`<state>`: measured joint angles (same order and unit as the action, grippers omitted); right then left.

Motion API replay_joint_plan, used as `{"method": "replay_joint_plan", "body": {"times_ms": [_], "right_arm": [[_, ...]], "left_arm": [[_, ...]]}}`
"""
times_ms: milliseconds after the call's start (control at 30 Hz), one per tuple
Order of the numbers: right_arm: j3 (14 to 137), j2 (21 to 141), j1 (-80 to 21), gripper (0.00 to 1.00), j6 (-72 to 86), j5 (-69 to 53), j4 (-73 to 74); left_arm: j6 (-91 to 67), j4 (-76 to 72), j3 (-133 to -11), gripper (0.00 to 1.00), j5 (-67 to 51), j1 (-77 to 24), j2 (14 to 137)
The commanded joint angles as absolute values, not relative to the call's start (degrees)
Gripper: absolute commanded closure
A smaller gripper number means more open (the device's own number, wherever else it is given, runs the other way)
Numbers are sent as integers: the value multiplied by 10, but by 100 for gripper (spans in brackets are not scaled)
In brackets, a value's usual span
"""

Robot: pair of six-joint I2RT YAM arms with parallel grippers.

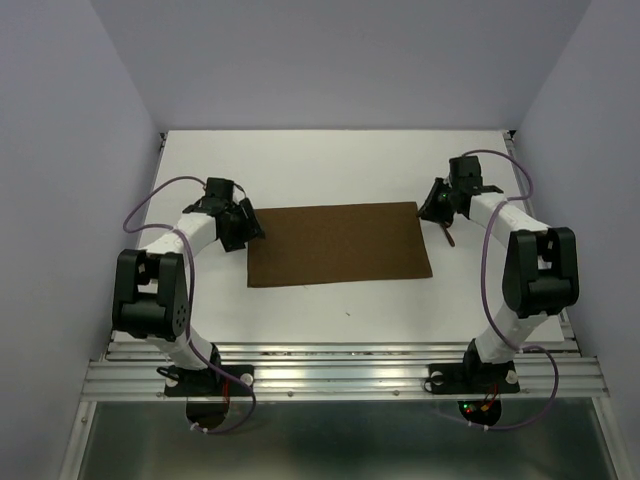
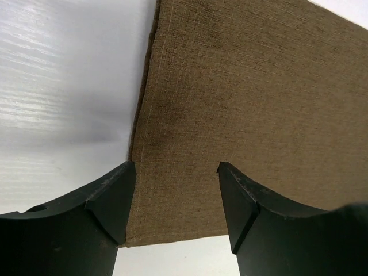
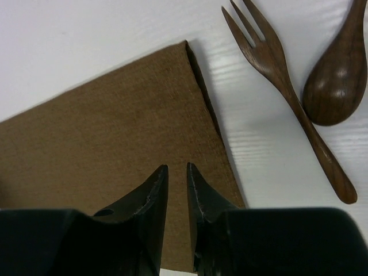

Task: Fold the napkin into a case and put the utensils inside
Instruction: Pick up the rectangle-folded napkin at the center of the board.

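The dark brown napkin [image 1: 340,243] lies flat as a wide rectangle in the middle of the white table. My left gripper [image 1: 243,226] hovers over its left edge. In the left wrist view it [image 2: 176,172] is open wide, with the napkin [image 2: 241,86] under it and nothing between the fingers. My right gripper [image 1: 436,205] is over the napkin's far right corner. In the right wrist view it [image 3: 176,168] has its jaws a narrow gap apart and holds nothing. Right of the napkin [image 3: 115,126] lie the utensils, a fork [image 3: 276,63] and a spoon [image 3: 339,75], side by side.
The table [image 1: 330,160] is a white board with pale walls at the back and on both sides. A metal rail [image 1: 340,370] carries both arm bases at the near edge. Only a bit of the utensils [image 1: 450,236] shows past the right arm from above.
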<state>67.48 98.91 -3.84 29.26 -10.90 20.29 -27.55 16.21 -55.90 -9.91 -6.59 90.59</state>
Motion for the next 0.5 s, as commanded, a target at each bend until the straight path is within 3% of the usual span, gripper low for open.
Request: {"method": "replay_joint_plan", "body": {"times_ms": [0, 200, 400, 467], "right_arm": [[655, 949, -43, 74, 278, -98, 207], [640, 941, -43, 73, 278, -97, 208], [638, 947, -43, 73, 279, -98, 207], [637, 947, -43, 73, 279, -98, 207]], "left_arm": [[-276, 149, -551, 30, -76, -67, 915], [-276, 150, -552, 39, -49, -76, 940], [-276, 161, -548, 40, -7, -89, 959], [-278, 157, -546, 46, -9, -91, 964]]}}
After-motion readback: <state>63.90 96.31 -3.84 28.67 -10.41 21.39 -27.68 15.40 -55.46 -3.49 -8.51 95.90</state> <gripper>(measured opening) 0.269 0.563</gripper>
